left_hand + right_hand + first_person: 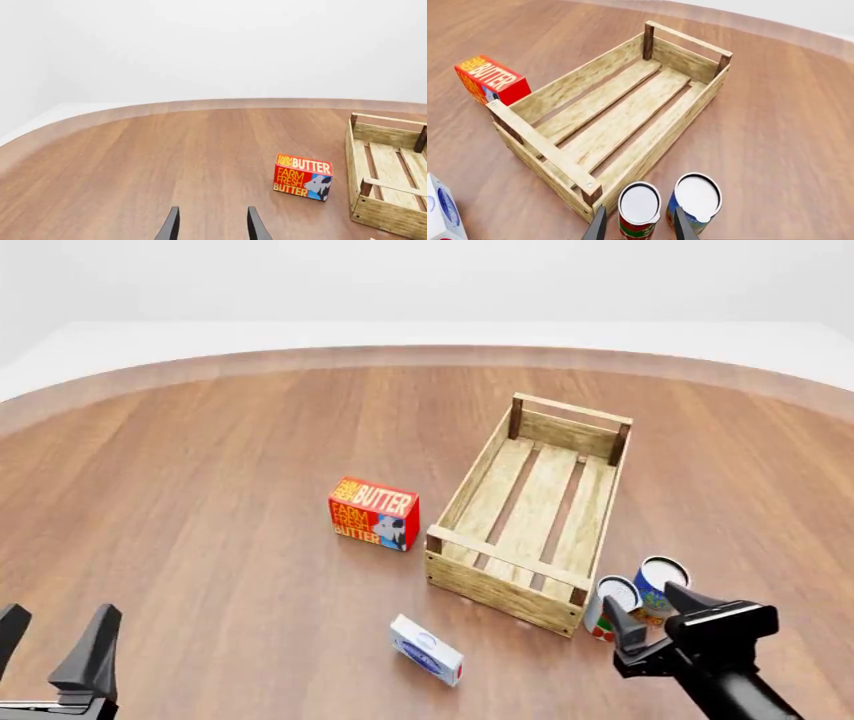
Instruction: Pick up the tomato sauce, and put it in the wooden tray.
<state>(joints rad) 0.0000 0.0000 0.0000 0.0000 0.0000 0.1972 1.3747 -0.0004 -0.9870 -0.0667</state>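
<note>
Red-white-green-labelled slim tomato sauce can point(639, 210) stands at the slatted light-wood tray's point(560, 155) near corner, between the right gripper's point(639, 226) spread fingers. Close squarely, without nudging the wider blue-and-orange can point(696, 199) alongside.

We see a simulated test scene, not a real room: a round wooden table point(200, 470) against blank white surroundings, with only groceries set out, a butter box point(374, 513), cans point(661, 585) and a crate point(534, 510).

Two cans point(640, 210), one wooden tray point(461, 502), one butter box point(374, 513), one white-and-blue carton point(427, 649).
</note>
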